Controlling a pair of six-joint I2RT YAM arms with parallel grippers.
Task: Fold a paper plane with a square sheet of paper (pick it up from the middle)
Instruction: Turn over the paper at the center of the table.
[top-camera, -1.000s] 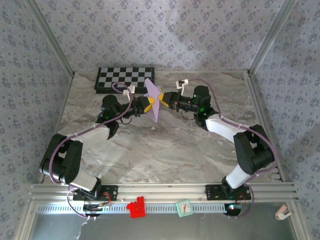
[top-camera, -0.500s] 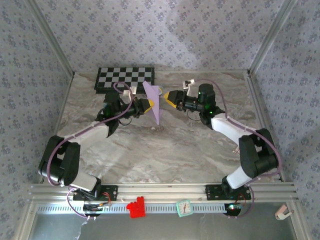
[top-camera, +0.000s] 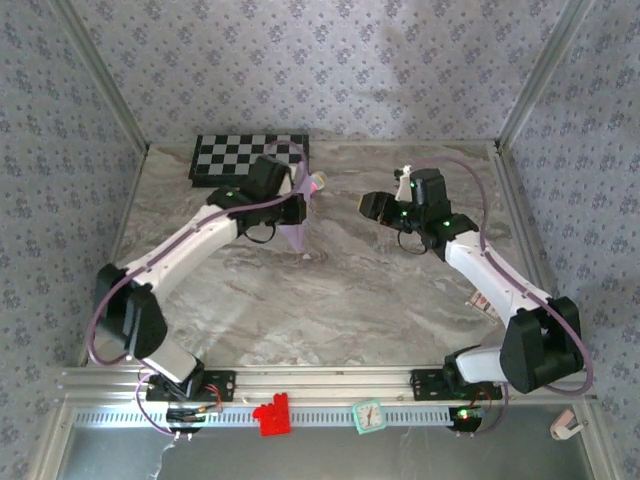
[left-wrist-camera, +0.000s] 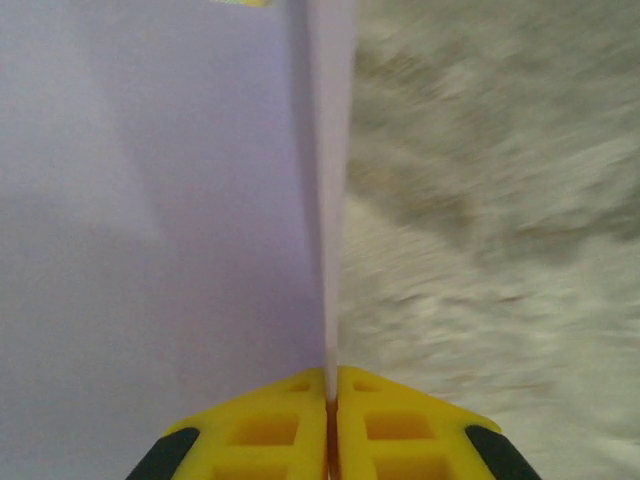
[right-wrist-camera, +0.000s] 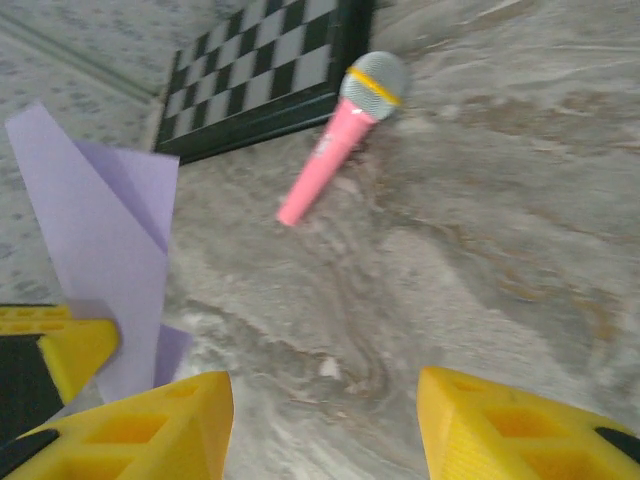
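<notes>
The left gripper (left-wrist-camera: 331, 425) has its yellow jaws pressed tight together on the paper plane (right-wrist-camera: 105, 230), pinching it along one folded edge. In the left wrist view the paper runs straight out from between the jaws, seen edge-on as a thin pale line, with a broad lavender face spreading away to one side of it.

From above, the plane stands on edge towards the far middle of the table (top-camera: 330, 290), a little left of centre and just off the near right corner of the checkered board (top-camera: 250, 157). One sharp tip points down. I can't tell whether the lower end touches the marble top or hangs just clear of it.

The right gripper (right-wrist-camera: 325, 425) sits to the right of the plane, apart from it, with its jaws spread about halfway and nothing between them but bare table. It faces left, towards the paper and the left gripper's yellow fingers (right-wrist-camera: 60, 350).

A pink toy microphone (right-wrist-camera: 340, 140) lies flat on the table just past the plane on the far side, its grey head close against the near right corner of the board.
</notes>
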